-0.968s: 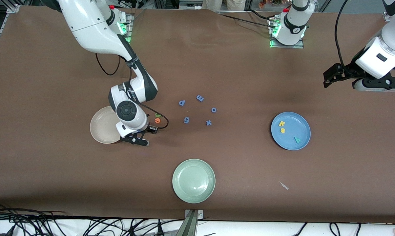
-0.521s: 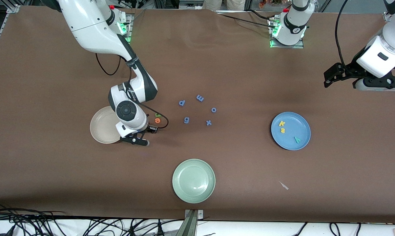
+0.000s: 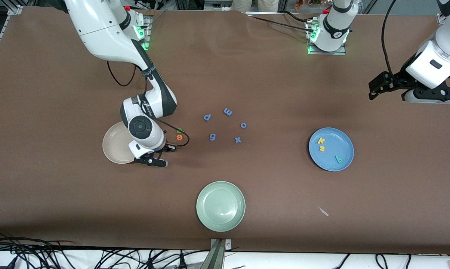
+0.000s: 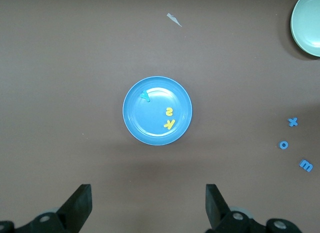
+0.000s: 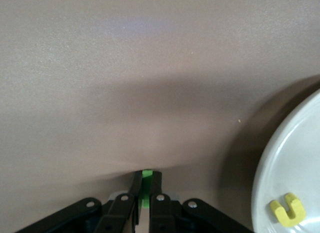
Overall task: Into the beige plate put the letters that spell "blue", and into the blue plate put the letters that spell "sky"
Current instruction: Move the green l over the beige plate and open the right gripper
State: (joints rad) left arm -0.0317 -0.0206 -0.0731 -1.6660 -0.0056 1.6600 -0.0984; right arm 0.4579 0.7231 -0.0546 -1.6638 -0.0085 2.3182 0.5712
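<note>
My right gripper hangs low beside the beige plate, shut on the thin green letter l, which stands upright between the fingertips in the right wrist view. The yellow u lies in the beige plate; the arm hides it in the front view. The green b and orange e lie on the table next to that hand. The blue plate holds the yellow k, yellow s and teal y. My left gripper waits open, high over bare table at the left arm's end.
A pale green plate sits nearer the front camera at mid-table. Several blue-purple letters are scattered between the beige and blue plates. A small pale scrap lies on the table nearer the front camera than the blue plate.
The right gripper's jaws have closed on the green l, and the hand has shifted slightly toward the beige plate. The left arm has barely moved.
</note>
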